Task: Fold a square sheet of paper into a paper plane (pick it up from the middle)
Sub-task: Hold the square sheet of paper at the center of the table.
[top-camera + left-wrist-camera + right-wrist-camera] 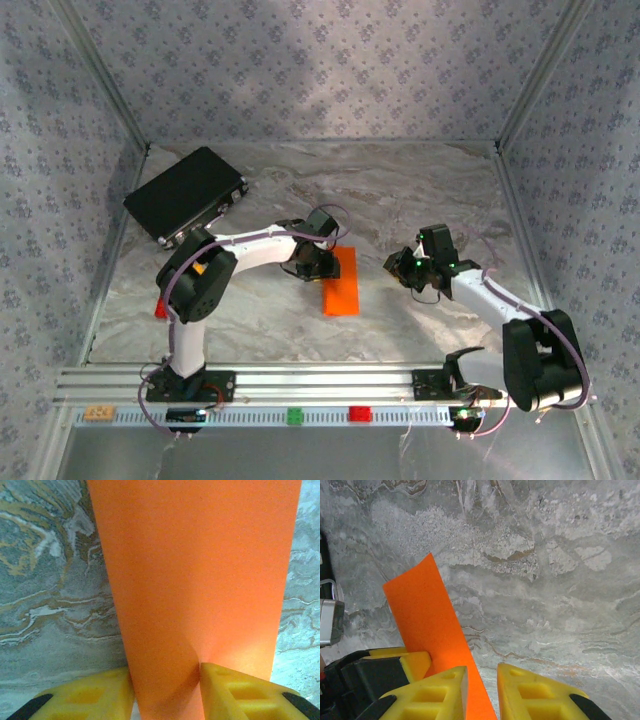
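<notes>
The square sheet of paper (342, 281) is bright orange and lies on the marbled table as a long narrow strip, not as a pointed paper plane. My left gripper (318, 262) is down at the strip's left long edge. In the left wrist view the paper (200, 570) runs up from between the yellow fingers (235, 690) of the left gripper (166, 672). The jaws stand apart, and the paper humps slightly between them. My right gripper (405, 268) hovers right of the strip, open, nothing between its fingers. In the right wrist view the right gripper (482, 680) sits beside the paper (422, 615).
A black rectangular case (186, 193) lies at the back left. A small red block (160, 308) sits by the left arm's base. Green (295, 415) and red (360, 413) blocks sit on the front rail. Patterned walls close in the table on three sides.
</notes>
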You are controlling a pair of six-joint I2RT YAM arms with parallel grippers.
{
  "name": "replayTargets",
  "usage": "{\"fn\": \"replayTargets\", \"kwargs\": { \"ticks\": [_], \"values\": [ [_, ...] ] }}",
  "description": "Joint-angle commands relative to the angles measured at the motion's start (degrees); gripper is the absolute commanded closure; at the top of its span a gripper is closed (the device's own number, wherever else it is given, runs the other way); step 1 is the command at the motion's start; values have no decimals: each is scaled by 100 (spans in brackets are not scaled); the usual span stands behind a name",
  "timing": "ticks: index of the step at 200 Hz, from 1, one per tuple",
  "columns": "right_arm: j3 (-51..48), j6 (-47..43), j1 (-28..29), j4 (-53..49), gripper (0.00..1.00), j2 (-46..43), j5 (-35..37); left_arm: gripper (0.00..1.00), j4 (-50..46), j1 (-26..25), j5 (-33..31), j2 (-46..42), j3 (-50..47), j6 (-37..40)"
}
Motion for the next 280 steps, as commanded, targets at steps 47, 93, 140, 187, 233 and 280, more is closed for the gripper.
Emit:
{"fn": "replayTargets", "kwargs": {
  "ticks": [47, 93, 140, 187, 233, 280],
  "values": [
    [20, -68, 65, 80, 76, 150, -132, 62, -269, 15, -449, 276, -33, 38],
    [20, -62, 75, 80, 76, 162, -114, 65, -234, 22, -434, 254, -16, 62],
    [27, -71, 82, 69, 76, 171, -113, 59, -252, 22, -416, 300, 35, 76],
    [21, -63, 90, 76, 76, 179, -101, 58, -326, 14, -434, 377, 107, 132],
    [20, -64, 107, 94, 76, 188, -106, 58, -369, 14, -454, 429, 152, 177],
    [29, -64, 110, 90, 76, 188, -106, 60, -403, 13, -500, 432, 160, 192]
  ]
}}
